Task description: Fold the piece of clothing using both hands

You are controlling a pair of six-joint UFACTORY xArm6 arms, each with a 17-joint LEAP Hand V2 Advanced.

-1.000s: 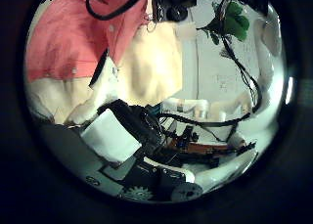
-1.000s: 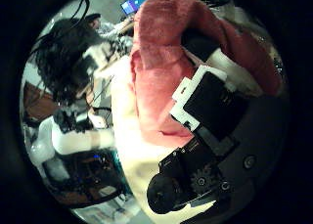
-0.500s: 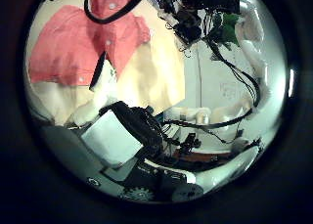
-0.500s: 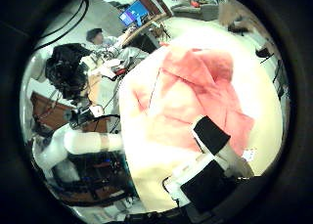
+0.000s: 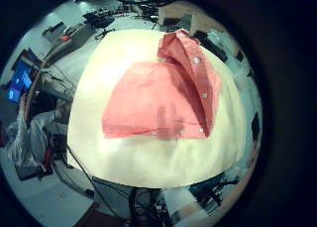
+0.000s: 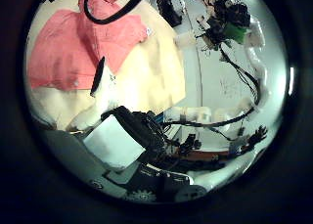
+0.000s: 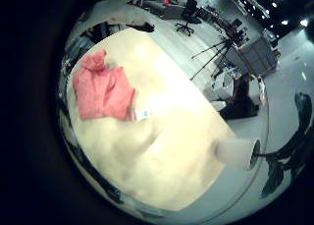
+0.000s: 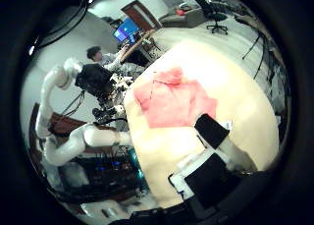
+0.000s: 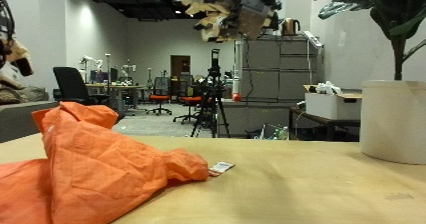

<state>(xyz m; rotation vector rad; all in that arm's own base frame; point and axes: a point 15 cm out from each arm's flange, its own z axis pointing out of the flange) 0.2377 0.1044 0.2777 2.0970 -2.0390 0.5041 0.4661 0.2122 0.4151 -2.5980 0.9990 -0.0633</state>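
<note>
An orange piece of clothing (image 9: pixel 93 169) lies bunched and folded on the cream table (image 9: pixel 320 184), a small white tag (image 9: pixel 220 168) at its edge. A hand (image 9: pixel 233 9) hangs high above the table; I cannot tell which one. Both palms look down on the garment (image 5: pixel 163 93) (image 7: pixel 103 90) from well above, and it lies free with no finger on it. My left hand's fingers (image 6: pixel 127 136) and my right hand's fingers (image 8: pixel 211 156) stand relaxed with nothing in them. The garment (image 8: pixel 172 99) is small in the right thumb side view.
A white plant pot (image 9: pixel 393 119) stands on the table, away from the garment, and also shows as a pot (image 7: pixel 235 151) in the right little finger side view. Chairs, tripods and cabinets stand beyond the table's far edge.
The right palm was close against the cloth a second ago and is now high above it. The left palm view has hardly changed. The garment stays on the table.
</note>
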